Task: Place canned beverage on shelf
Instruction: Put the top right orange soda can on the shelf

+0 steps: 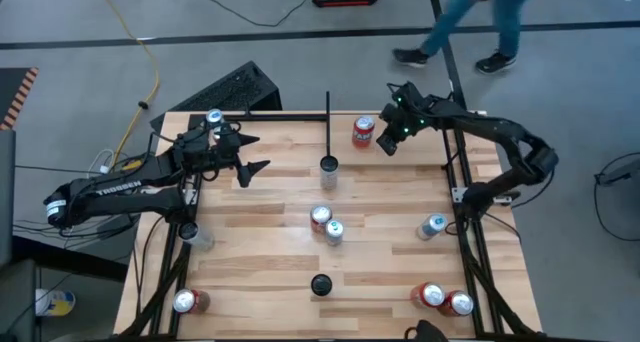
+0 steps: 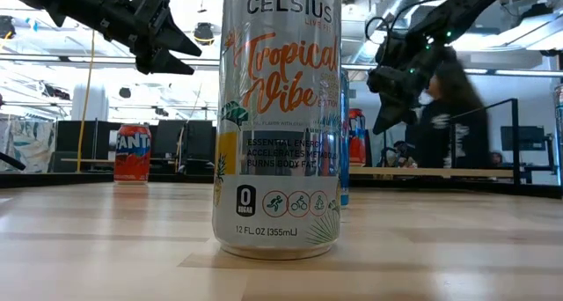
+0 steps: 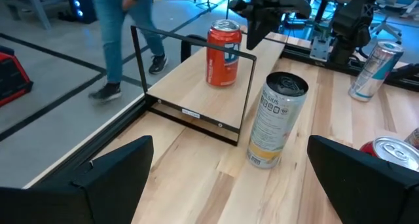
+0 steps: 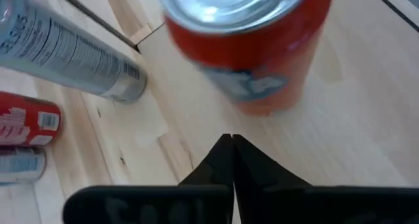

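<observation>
On the light butcher-block wooden shelf, the bay right of the thin black divider bar, an upright orange Fanta soda can already stands near the far edge. My right gripper hangs just beside it on its right, above the wood, fingers pressed together on nothing. My left gripper waits over the far left of the table with its fingers spread wide and empty.

The biggest risk, as I judge it, is my right arm: with my closed fingertips this near the orange can, a careless swing leftward could clip it and topple it toward the divider or off the far edge. Next, the tall white Celsius can stands just near the divider's end, and a sweep of either arm across the middle could knock it over. Smaller still, the pair of short cans at table centre could roll if bumped on a low reach.
</observation>
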Tool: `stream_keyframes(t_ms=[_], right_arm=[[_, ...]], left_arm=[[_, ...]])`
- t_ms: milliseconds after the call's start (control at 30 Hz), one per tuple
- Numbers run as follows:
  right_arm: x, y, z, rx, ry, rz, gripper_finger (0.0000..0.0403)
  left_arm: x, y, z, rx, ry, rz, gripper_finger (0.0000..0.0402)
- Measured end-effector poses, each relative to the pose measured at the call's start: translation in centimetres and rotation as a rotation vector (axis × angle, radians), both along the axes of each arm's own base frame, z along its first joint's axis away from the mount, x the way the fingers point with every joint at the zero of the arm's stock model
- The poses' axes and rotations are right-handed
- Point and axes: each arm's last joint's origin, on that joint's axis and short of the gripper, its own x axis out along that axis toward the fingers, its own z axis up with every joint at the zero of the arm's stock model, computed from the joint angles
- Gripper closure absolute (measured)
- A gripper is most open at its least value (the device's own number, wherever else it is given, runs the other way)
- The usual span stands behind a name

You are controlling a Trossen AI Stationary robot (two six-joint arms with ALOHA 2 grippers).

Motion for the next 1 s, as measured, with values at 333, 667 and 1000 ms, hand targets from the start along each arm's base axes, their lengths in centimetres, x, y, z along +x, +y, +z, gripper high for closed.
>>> stream_keyframes(t_ms=[333, 667, 1000], right_arm=[[1.1, -2.2, -1.5, 0.082, -0.035, 0.048, 0.0387], [2.9, -4.2, -1.0, 0.055, -0.05, 0.063, 0.0384], [3.8, -4.8, -1.1, 0.127, -0.032, 0.011, 0.0383]], left_arm=[[0.0, 0.1, 0.1, -0.013, -0.023, 0.021, 0.001], [0.0, 0.1, 0.2, -0.03, -0.036, 0.026, 0.001], [0.0, 0.1, 0.2, -0.033, -0.037, 0.026, 0.001]])
